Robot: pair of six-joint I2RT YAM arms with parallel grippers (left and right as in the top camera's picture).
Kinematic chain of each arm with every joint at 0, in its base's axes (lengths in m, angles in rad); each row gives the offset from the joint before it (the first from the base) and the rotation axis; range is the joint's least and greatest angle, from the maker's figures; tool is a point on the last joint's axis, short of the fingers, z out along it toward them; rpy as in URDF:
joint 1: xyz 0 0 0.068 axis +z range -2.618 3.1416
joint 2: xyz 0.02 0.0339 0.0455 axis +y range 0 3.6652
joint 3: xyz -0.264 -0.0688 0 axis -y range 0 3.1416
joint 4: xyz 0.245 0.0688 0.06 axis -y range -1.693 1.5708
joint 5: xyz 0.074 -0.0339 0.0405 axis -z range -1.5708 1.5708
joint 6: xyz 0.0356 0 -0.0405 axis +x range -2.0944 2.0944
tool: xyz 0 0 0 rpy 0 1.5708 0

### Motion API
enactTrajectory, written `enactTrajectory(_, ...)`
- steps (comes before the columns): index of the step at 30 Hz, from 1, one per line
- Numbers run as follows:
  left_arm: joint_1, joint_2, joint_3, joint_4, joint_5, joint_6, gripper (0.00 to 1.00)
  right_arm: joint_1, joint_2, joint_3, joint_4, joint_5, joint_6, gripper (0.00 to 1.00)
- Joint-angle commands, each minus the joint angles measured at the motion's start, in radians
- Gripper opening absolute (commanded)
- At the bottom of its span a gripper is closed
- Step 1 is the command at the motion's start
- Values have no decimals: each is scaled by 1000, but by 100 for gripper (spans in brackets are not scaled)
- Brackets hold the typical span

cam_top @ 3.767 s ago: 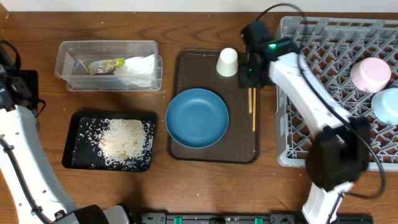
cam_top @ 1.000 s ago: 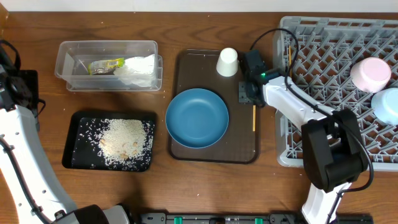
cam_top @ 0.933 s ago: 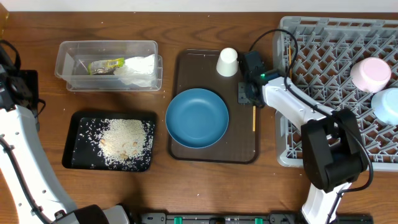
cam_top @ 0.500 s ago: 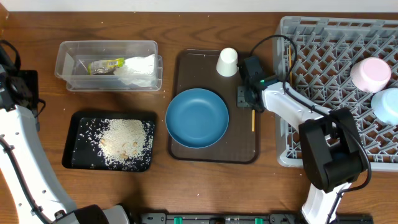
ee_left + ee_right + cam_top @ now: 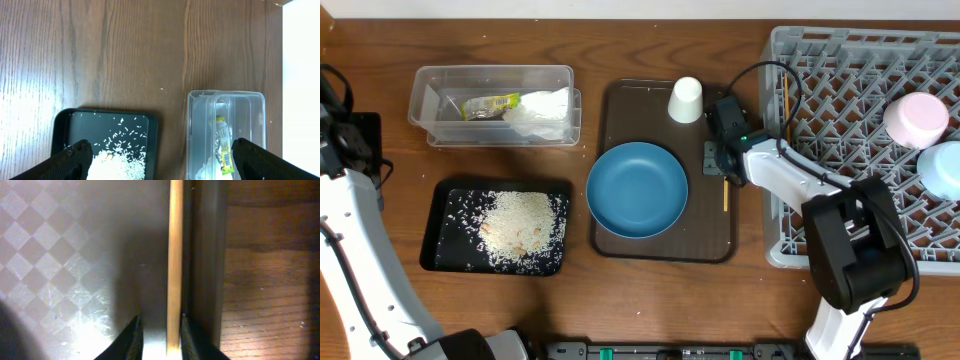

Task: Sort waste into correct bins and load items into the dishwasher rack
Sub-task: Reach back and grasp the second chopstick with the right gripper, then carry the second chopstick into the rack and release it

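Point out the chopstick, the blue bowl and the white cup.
chopstick [image 5: 175, 255], right wrist view, middle of its shaft.
blue bowl [image 5: 637, 189], overhead view, centre of its inside.
white cup [image 5: 686, 99], overhead view, middle of the cup as seen from above.

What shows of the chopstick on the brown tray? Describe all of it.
The chopstick is one thin, straight stick, pale wood by its look. It lies flat on the brown tray, tight against the inside of its right rim and parallel to it. The right gripper sits low over one end, a finger on each side, jaws open, not yet clamped. Overhead, the arm hides that end.
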Motion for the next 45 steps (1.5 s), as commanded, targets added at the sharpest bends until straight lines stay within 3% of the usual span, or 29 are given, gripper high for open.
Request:
enactTrajectory(1, 3, 6, 0, -3, -12, 10, 92, -2, 24, -38, -12, -41, 26, 16)
enactTrajectory(7, 3, 6, 0, -3, -12, 10, 92, -7, 5, -13, -28, -85, 24, 1)
enactTrajectory(18, 3, 6, 0, -3, -12, 10, 92, -122, -198, 181, -167, -95, -116, 1)
enactTrajectory(26, 3, 6, 0, -3, -12, 10, 92, -296, -369, 218, -146, -114, -305, 1)
enactTrajectory(30, 3, 6, 0, -3, -12, 10, 92, -342, -370, 217, -151, -182, -424, 1)
enactTrajectory(35, 3, 6, 0, -3, -12, 10, 92, -349, -308, 217, -161, -182, -444, 1)
enactTrajectory(41, 3, 6, 0, -3, -12, 10, 92, -351, -196, 217, -139, -167, -442, 19)
enactTrajectory(45, 3, 6, 0, -3, -12, 10, 92, -350, -158, 217, -146, -167, -426, 25)
